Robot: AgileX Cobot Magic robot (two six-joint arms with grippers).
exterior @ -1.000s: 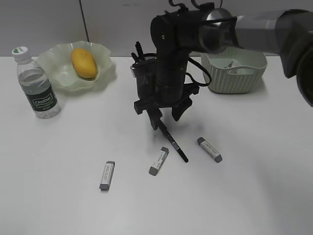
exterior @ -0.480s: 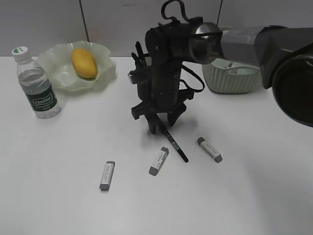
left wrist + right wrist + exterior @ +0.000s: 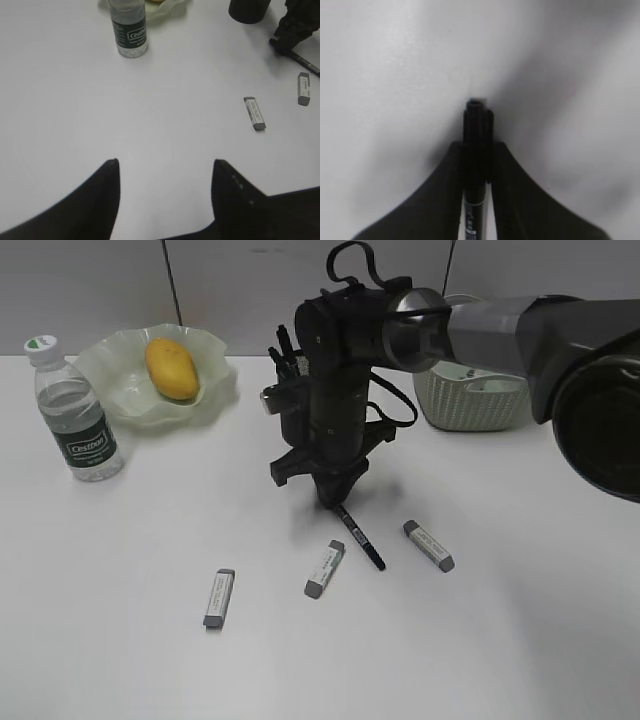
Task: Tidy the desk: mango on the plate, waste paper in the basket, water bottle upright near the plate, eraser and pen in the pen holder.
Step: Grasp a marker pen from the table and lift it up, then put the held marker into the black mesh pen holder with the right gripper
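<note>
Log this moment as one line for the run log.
right gripper: shut on pen | left gripper: open, idle | mango: on plate

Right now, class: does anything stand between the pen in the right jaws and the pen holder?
Nothing visible does. The right gripper is closed on the pen, and the pen holder sits just behind the arm, with only bare desk around it.

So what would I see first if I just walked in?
The big black right gripper in the middle of the desk, pinching the end of a black pen. Next, the yellow mango in the green plate at the back left, with the water bottle standing beside it. Three grey erasers lie scattered in front.
</note>
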